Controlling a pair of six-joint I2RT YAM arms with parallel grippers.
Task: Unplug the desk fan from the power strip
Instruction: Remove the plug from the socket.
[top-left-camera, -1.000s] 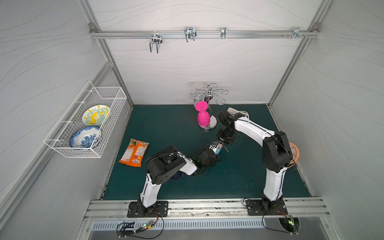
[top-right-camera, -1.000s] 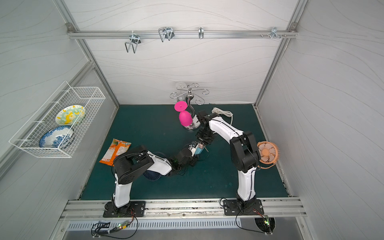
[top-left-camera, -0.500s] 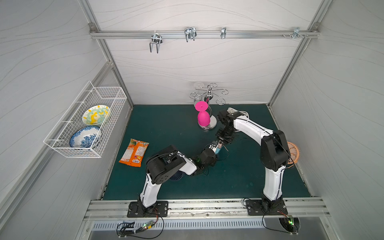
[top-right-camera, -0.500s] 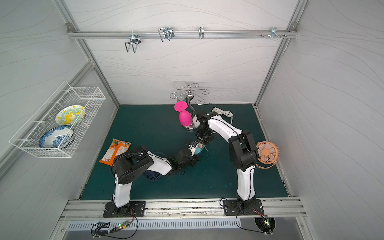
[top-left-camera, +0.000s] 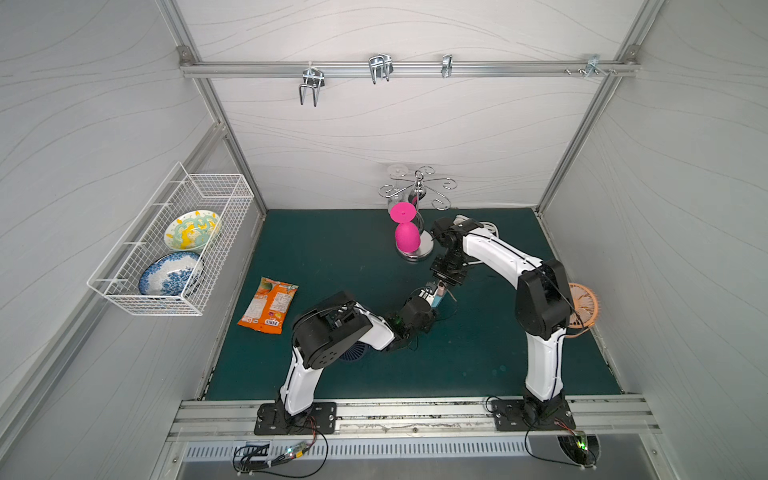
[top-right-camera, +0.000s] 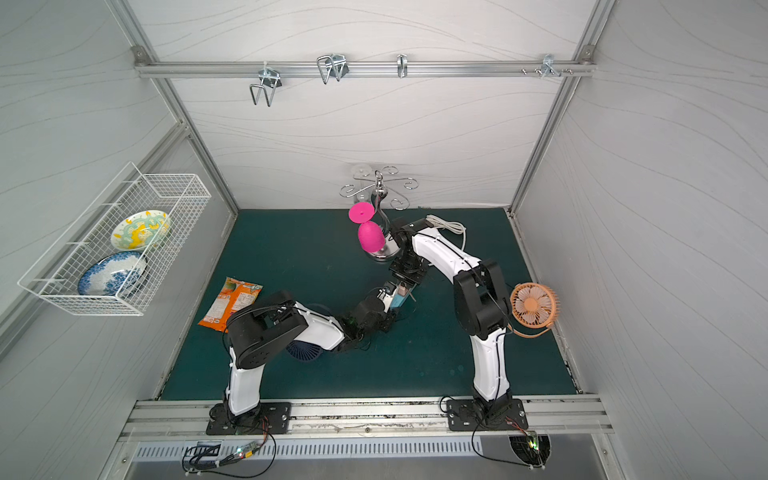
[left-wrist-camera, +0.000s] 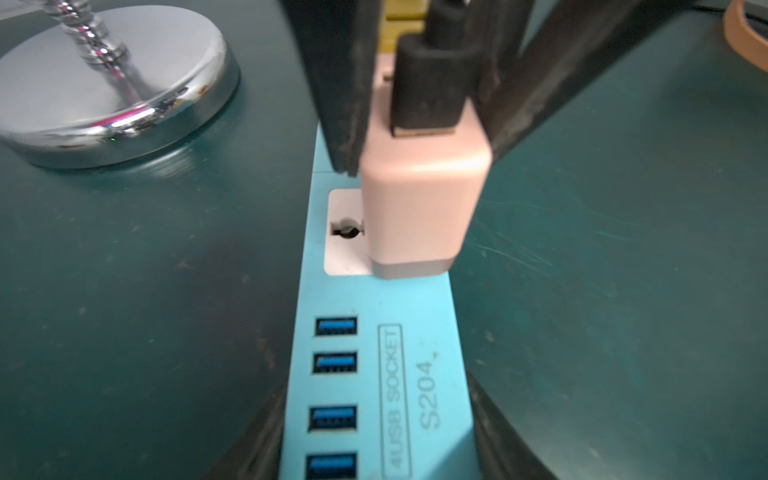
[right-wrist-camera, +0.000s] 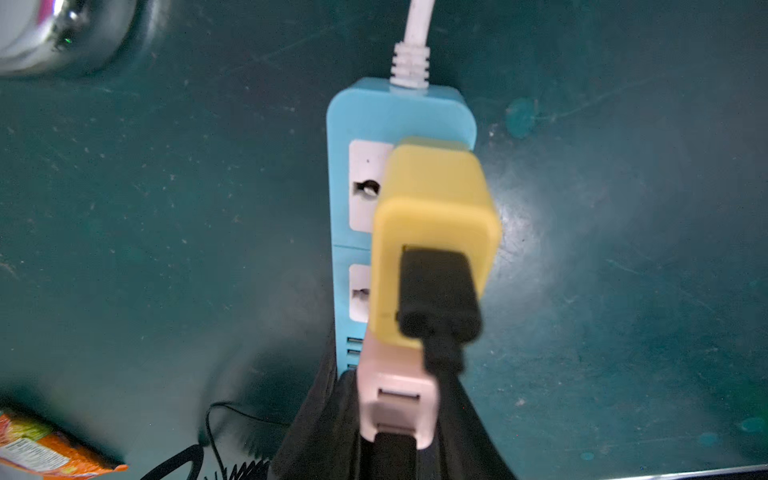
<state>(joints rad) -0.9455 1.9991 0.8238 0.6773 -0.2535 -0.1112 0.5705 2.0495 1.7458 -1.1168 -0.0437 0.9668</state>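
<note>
Top view: left gripper (top-left-camera: 428, 300) and right gripper (top-left-camera: 444, 283) meet at centre of mat (top-left-camera: 332, 257), both on power strip (top-left-camera: 438, 296), just below chrome stand (top-left-camera: 415, 254).

Left wrist view: strip runs up from bottom centre. Left jaws clamped on port end, presumably pinning it down. Pink adapter (left-wrist-camera: 419, 208) mid-frame, looks seated.

Right wrist view: right jaws squeezed on pink adapter, lower centre, probably for pull. Yellow adapter (right-wrist-camera: 432, 208) above it, nearer white cord (right-wrist-camera: 417, 25).

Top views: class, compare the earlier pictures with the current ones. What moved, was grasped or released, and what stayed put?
The right arm's elbow swung slightly toward the middle of the mat. Nothing was grasped or released: the right end effector stays shut on the pink adapter, still seated in the power strip, whose port end the left end effector keeps clamped. Everything else is unmoved.
</note>
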